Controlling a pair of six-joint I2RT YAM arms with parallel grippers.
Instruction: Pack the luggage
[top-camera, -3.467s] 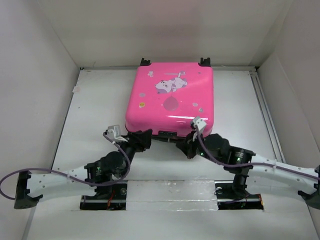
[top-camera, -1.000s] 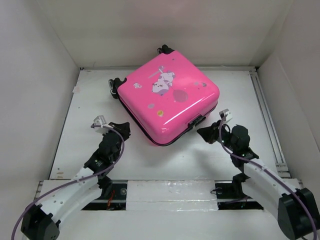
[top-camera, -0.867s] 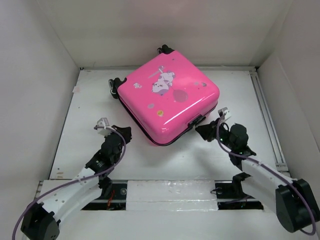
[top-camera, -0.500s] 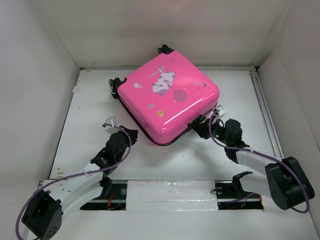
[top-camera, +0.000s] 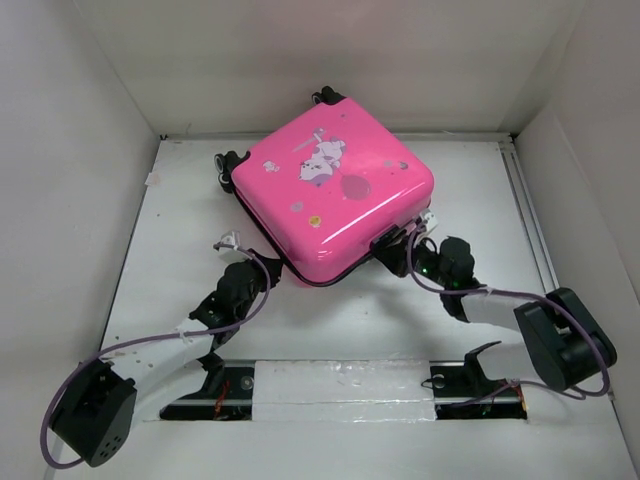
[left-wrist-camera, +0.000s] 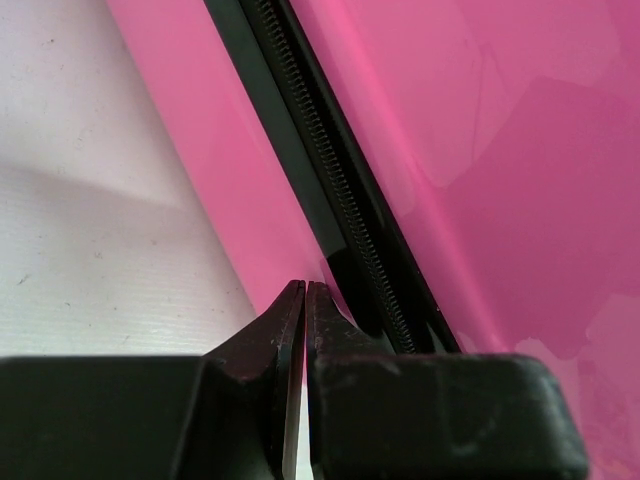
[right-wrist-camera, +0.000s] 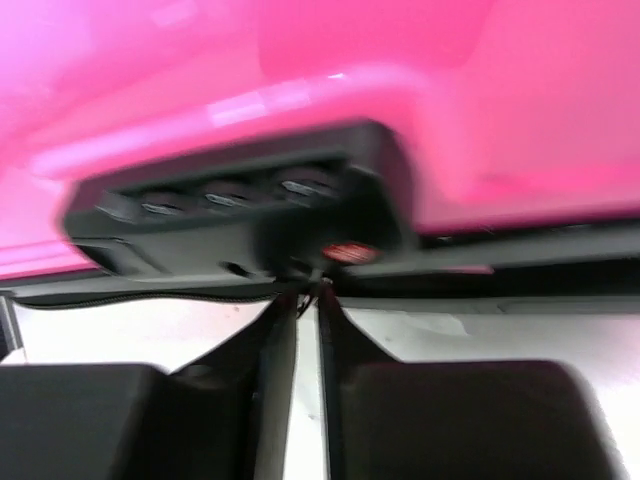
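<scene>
The luggage (top-camera: 330, 195) is a closed hot-pink hard-shell suitcase lying flat and turned cornerwise, with its wheels (top-camera: 226, 160) at the far left. My left gripper (top-camera: 262, 262) is shut and empty. Its tips (left-wrist-camera: 303, 286) press against the pink shell beside the black zipper (left-wrist-camera: 340, 200) on the near-left side. My right gripper (top-camera: 398, 250) sits at the black lock block (right-wrist-camera: 240, 205) on the near-right side. Its fingers (right-wrist-camera: 310, 292) stand a narrow slit apart just under the lock, where a thin dark zipper pull hangs. That view is blurred.
The suitcase lies on a white table (top-camera: 180, 215) enclosed by white walls on three sides. A metal rail (top-camera: 530, 220) runs along the table's right edge. Both arm bases are mounted on a taped bar (top-camera: 340, 385) at the near edge.
Both grippers have moved lower at the suitcase's near sides. The suitcase has turned from square-on to cornerwise. The right jaws have opened slightly.
</scene>
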